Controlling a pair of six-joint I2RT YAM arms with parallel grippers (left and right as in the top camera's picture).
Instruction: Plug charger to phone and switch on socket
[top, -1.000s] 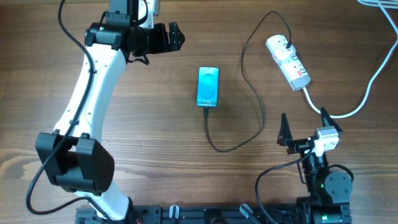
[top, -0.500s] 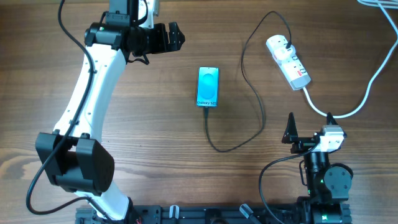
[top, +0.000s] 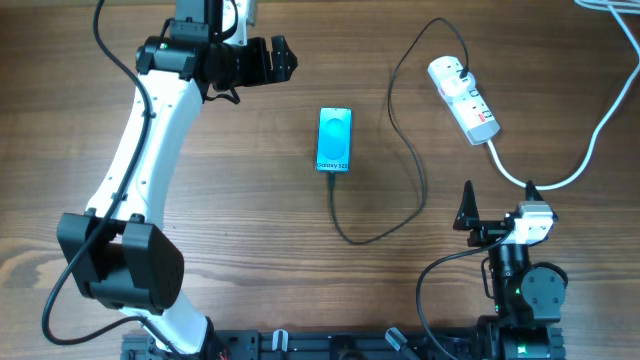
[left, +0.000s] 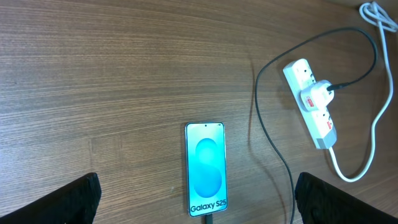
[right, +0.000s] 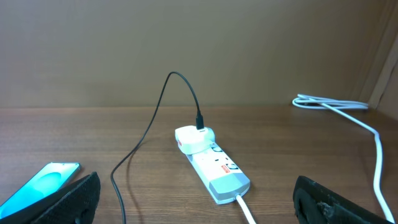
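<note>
The phone (top: 334, 139) lies flat mid-table with its teal screen up; it also shows in the left wrist view (left: 206, 168) and at the left edge of the right wrist view (right: 41, 185). The charger cable (top: 405, 150) runs from the phone's near end, where its plug tip sits in the phone, round to its white adapter (top: 449, 72) seated in the socket (top: 467, 102). The socket also shows in the left wrist view (left: 314, 106) and right wrist view (right: 214, 169). My left gripper (top: 283, 59) is open and empty, far-left of the phone. My right gripper (top: 497, 199) is open and empty, near of the socket.
The socket's thick white cord (top: 592, 142) curves off the right edge and loops at the far right corner (right: 339, 107). The left arm's white body (top: 140, 170) spans the table's left side. Bare wood lies between the phone and the grippers.
The right gripper has turned a little and shifted slightly to the right over the first half second, then stayed still. The left arm, phone, cable and socket have not moved.
</note>
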